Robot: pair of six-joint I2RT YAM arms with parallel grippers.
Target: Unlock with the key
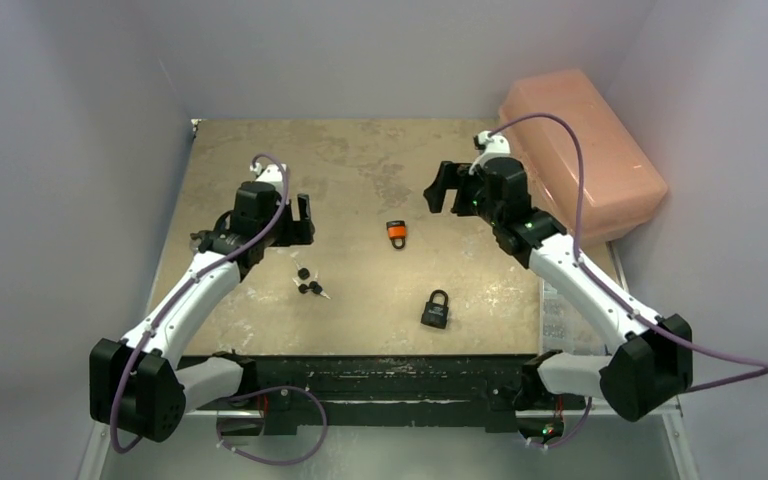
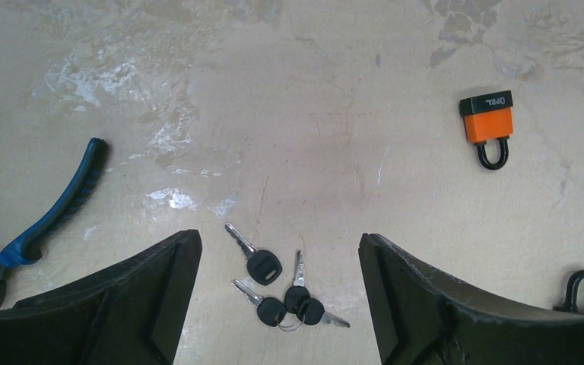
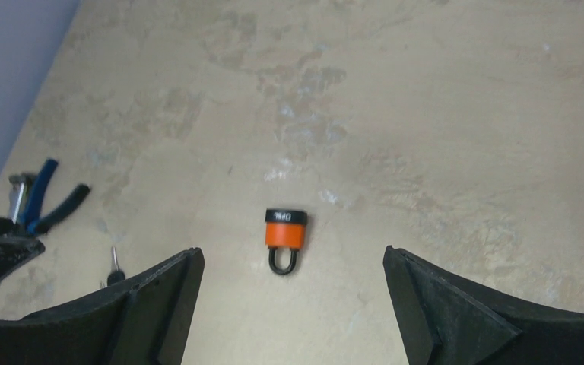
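Note:
Several black-headed keys lie on the table: a single key and a ringed bunch, seen from above as keys. My left gripper hovers over them, open, holding nothing. An orange padlock with a black end lies near the table's middle, shackle toward the arms. My right gripper hangs to the right of it and further back, wide open and empty. The orange padlock lies between the left gripper and the right gripper. A black padlock lies nearer the front edge.
Blue-handled pliers lie left of the keys, near the table's left edge. A pink plastic box stands at the back right corner. Grey walls close the table in on three sides.

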